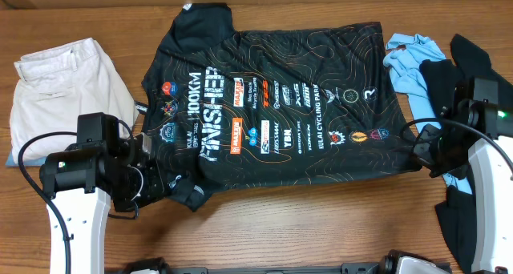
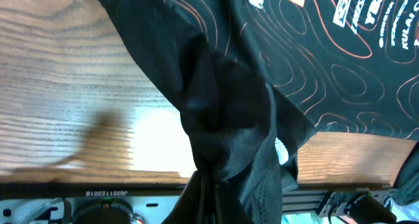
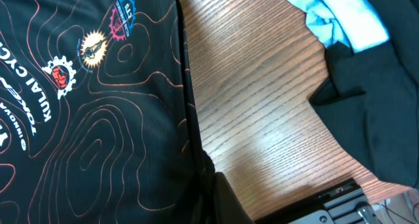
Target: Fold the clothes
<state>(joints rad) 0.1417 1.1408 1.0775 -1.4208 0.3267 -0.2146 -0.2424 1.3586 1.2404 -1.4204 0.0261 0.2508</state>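
The jersey (image 1: 280, 106) is spread across the middle of the desk (image 1: 321, 226), its near edge held up off it, print side up, its white and orange logos turned sideways to me. One sleeve sticks out at the far edge.

My left hand (image 1: 160, 182) is at the near left corner of the jersey, closed tight on a gather of its black cloth. From the left wrist, the fabric (image 2: 222, 119) bunches into folds and narrows down into my fingers at the bottom of the view, with the wood of the desk (image 2: 65, 86) bare beside it.

My right hand (image 1: 420, 151) is at the near right corner, also closed, pinching the jersey's edge. From the right wrist, that edge (image 3: 186, 119) runs straight down the view into my grip, with the orange contour lines and round logos to one side and bare desk (image 3: 262, 106) to the other.

Beige trousers (image 1: 56, 86) lie folded at the left end of the desk, just beside my left arm. A light blue shirt (image 1: 409, 62) sits crumpled at the far right, near the jersey, and another black garment (image 1: 463, 58) lies just beside it, under my right arm.
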